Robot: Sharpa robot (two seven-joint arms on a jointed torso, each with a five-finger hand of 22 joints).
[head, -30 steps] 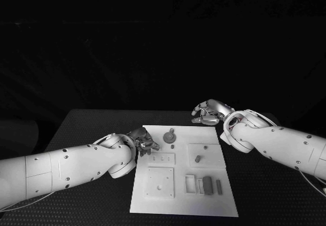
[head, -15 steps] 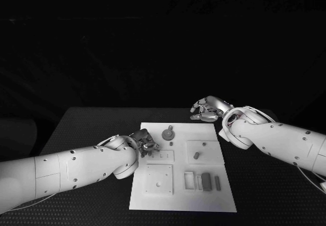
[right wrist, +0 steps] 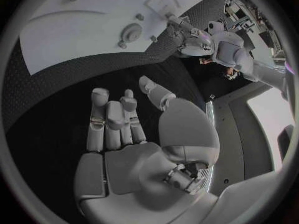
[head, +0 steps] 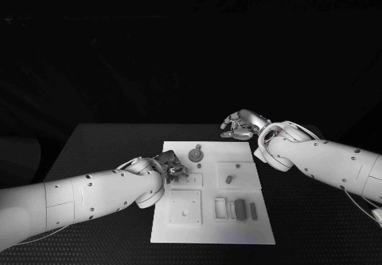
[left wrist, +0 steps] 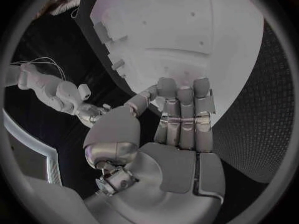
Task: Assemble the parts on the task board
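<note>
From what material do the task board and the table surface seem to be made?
Task board: likely matte white plastic, judging by its smooth, even face with moulded recesses. Table: black with a fine dotted texture in the left wrist view, perhaps a rubber or woven mat; the pictures cannot settle which.

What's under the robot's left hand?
The white task board lies under the left hand, near its left edge. Whatever sits on the board right beneath the fingers is covered, so it cannot be seen.

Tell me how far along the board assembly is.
Early, it seems. Small grey parts lie loose on the white task board. The left hand hovers at the board's left edge most likely holding a small part; the right hand sits empty off its far corner. Nearly all seating remains.
</note>
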